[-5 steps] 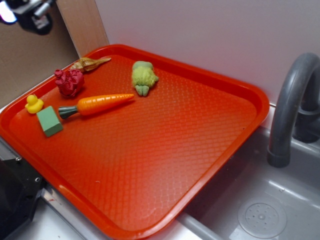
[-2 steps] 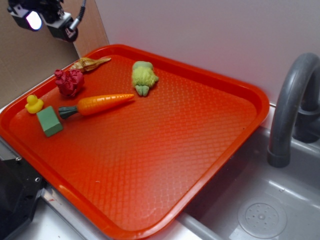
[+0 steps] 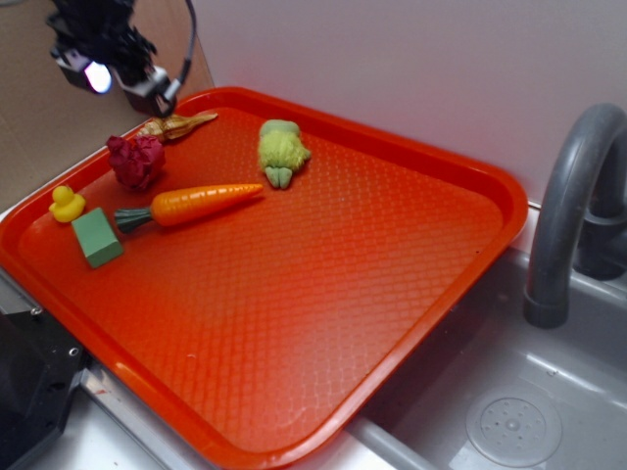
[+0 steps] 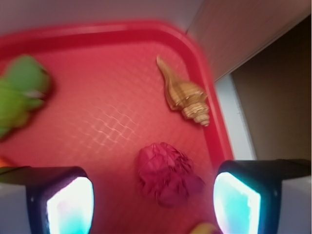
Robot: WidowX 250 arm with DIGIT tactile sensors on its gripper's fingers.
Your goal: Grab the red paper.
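The red paper (image 3: 135, 161), a small dark crimson crumpled wad, lies on the orange-red tray (image 3: 323, 294) near its back left corner. My gripper (image 3: 125, 86) hangs above and behind the wad, apart from it. In the wrist view the red paper (image 4: 165, 173) shows on the tray floor between my two fingers (image 4: 70, 204), nearer the right one. The gripper (image 4: 153, 204) is open and holds nothing.
A tan seashell (image 3: 176, 124) lies just behind the wad, by the tray rim. A carrot (image 3: 196, 204), a yellow duck (image 3: 67, 204) and a green cube (image 3: 97, 237) lie in front of it. A green toy (image 3: 281, 150) is to the right. A faucet (image 3: 573, 196) and sink (image 3: 509, 421) are at the far right.
My gripper has moved right and down from the top left corner toward the tray's back left corner. Nothing on the tray has moved.
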